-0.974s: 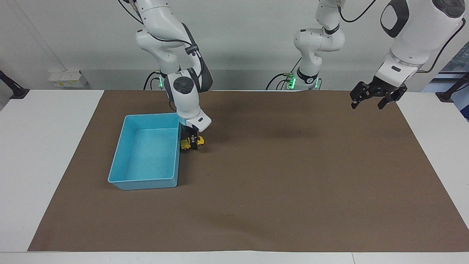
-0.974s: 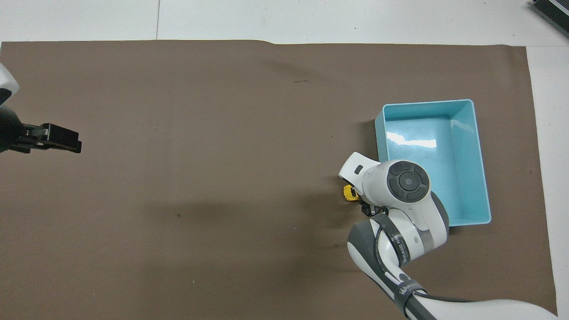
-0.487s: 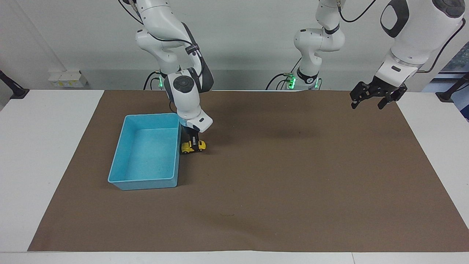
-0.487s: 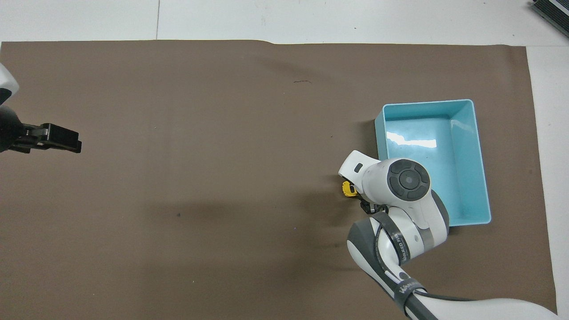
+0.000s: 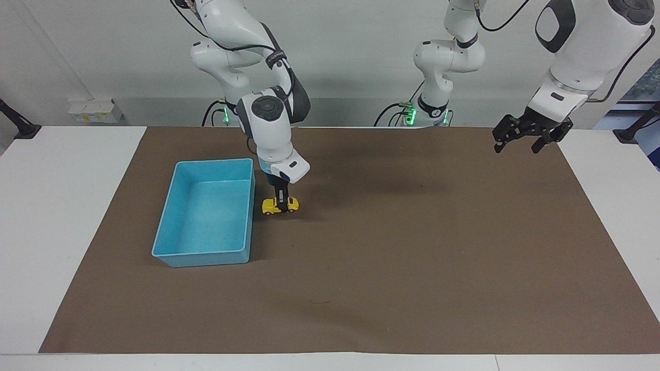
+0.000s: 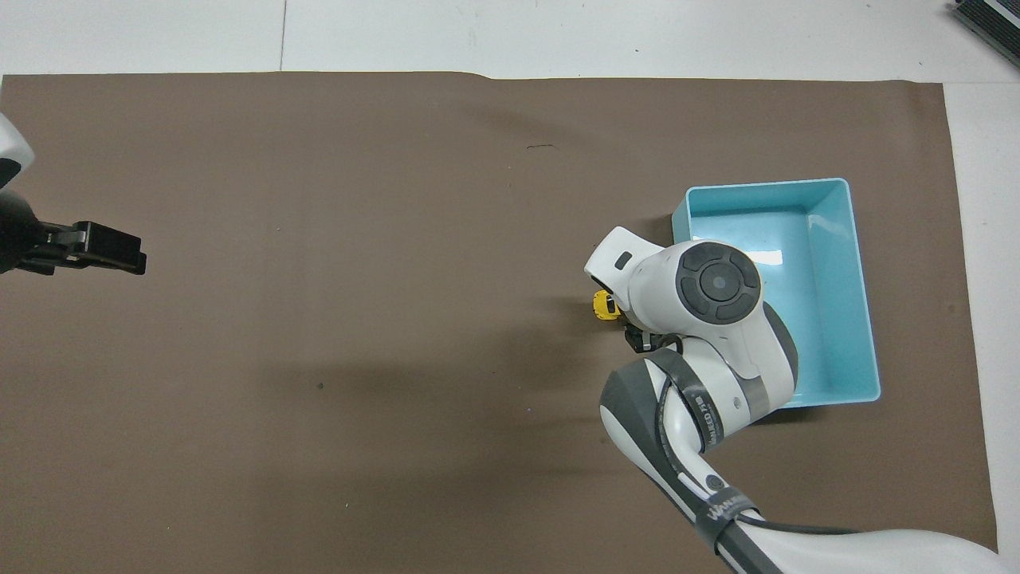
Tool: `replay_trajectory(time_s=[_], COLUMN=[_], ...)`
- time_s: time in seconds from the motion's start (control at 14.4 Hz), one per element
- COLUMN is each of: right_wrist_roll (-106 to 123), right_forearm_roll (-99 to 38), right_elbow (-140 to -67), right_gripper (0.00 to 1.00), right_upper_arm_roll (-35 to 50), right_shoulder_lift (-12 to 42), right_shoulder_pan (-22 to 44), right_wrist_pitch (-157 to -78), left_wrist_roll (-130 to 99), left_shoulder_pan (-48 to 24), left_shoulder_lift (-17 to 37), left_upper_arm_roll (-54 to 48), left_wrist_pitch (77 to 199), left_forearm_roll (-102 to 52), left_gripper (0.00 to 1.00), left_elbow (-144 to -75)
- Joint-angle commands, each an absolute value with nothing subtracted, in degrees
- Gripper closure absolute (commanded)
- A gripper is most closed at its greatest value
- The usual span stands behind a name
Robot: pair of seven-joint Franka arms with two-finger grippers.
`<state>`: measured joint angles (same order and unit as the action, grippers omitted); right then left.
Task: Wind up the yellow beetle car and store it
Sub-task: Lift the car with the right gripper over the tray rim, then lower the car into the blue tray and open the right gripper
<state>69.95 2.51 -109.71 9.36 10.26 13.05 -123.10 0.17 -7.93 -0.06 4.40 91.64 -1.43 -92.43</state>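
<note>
My right gripper (image 5: 281, 205) was clamped on the yellow beetle car (image 5: 280, 205), a tiny rounded glossy toy with black wheels held above the matte brown paper mat (image 5: 392, 268), just beside the smooth light blue plastic bin (image 5: 206, 214), a rectangular open tub. A second before, the car had stood close to the bin's wall; now it was lifted off the mat. My left gripper (image 5: 520, 140), fingers spread, waited unmoved over the mat's edge at that end.
</note>
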Motion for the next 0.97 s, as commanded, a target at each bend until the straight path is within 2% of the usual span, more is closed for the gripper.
replay_trajectory(time_s=[0.0, 0.14, 0.49, 0.9], right_wrist_roll=[69.52, 70.39, 74.53, 80.06], right_forearm_roll=[1.14, 1.23, 1.23, 1.67], right_elbow=[-103.64, -102.48, -103.44, -111.51], right_gripper=[1.00, 1.00, 1.00, 1.00], right_upper_arm_roll=[9.67, 9.67, 9.49, 9.32], right_shoulder_lift=[9.93, 9.58, 9.05, 5.02], right_shoulder_pan=[9.95, 7.31, 1.33, -1.76], right_wrist_pitch=[-115.51, -112.60, -111.36, -114.59], left_wrist_roll=[0.00, 0.00, 0.00, 0.00], left_shoulder_pan=[-7.29, -7.29, -7.29, -7.29], left_shoulder_lift=[-1.49, -1.49, -1.49, -1.49], left_upper_arm_roll=[4.04, 4.04, 4.04, 4.04], left_wrist_pitch=[91.85, 91.85, 91.85, 91.85], left_forearm_roll=[-1.76, -1.76, -1.76, -1.76], left_gripper=[0.00, 0.00, 0.00, 0.00], left_elbow=[-93.87, -93.96, -93.96, -93.96])
